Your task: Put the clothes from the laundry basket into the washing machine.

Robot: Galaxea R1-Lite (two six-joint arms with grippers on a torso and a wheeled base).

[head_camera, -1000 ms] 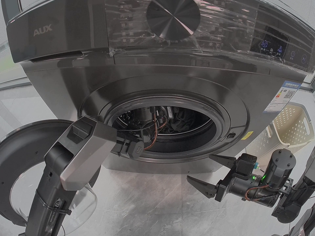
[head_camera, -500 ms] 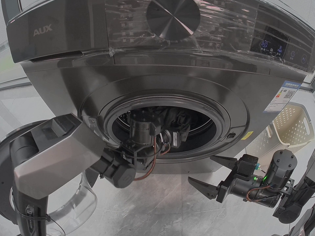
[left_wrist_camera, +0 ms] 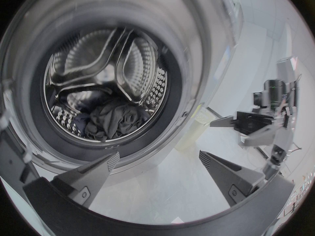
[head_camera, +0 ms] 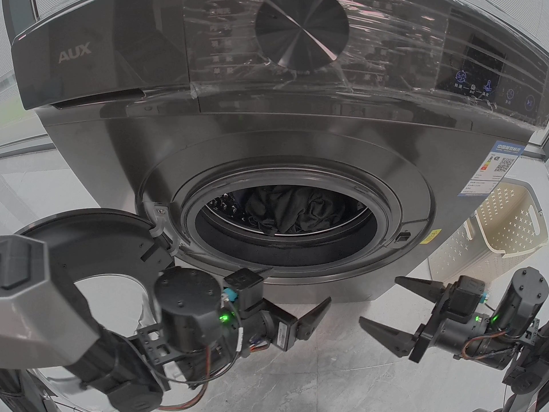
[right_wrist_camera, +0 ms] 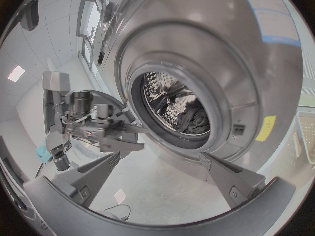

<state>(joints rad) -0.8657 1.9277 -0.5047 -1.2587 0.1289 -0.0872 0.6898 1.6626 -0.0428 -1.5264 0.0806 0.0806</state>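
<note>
Left tool (left_wrist_camera: 158,156): open, jaws spread wide, holding nothing; low before the washer (head_camera: 286,138), just outside the lower left of its port (head_camera: 394,201).
Right tool (head_camera: 380,300): open, jaws apart, empty; over the floor (head_camera: 331,367), below the port's right side.
Clothes (head_camera: 291,207): dark crumpled heap lying at the bottom of the drum (left_wrist_camera: 98,63), inside the washer.
Door (head_camera: 86,241): swung open at the washer's left, behind the left arm (head_camera: 46,304).
Basket (head_camera: 509,218): pale, perforated, on the floor just beside the washer's right corner, partly hidden by it; what it holds cannot be told.
</note>
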